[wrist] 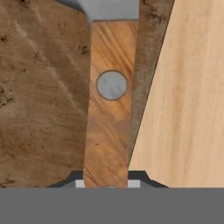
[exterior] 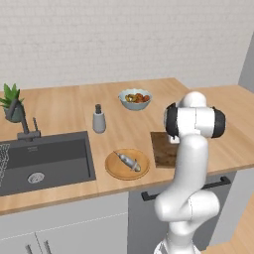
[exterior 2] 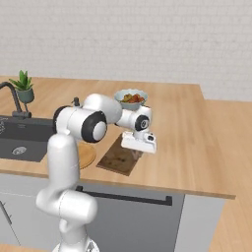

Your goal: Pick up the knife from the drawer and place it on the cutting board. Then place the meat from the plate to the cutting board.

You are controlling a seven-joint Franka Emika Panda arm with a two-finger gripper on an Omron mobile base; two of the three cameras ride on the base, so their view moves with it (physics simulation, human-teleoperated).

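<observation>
My gripper (wrist: 109, 181) is shut on the knife (wrist: 109, 96), gripping its brown wooden handle; the grey blade runs off the top of the hand view. The knife hangs low over the right edge of the dark brown cutting board (wrist: 39, 96), with bare counter beside it. From the right base view, the gripper (exterior 2: 138, 150) points down onto the far right corner of the cutting board (exterior 2: 118, 160). The grey meat (exterior: 130, 162) lies on the round wooden plate (exterior: 114, 169), just left of the cutting board (exterior: 161, 149). The drawer is out of view.
A bowl of fruit (exterior: 135, 98) stands behind the board. A grey bottle (exterior: 99, 119) stands left of it, beside the dark sink (exterior: 44, 158) with its tap. A potted plant (exterior: 12, 101) is at the far left. A dark panel with a handle (exterior 2: 128, 199) lies under the counter edge.
</observation>
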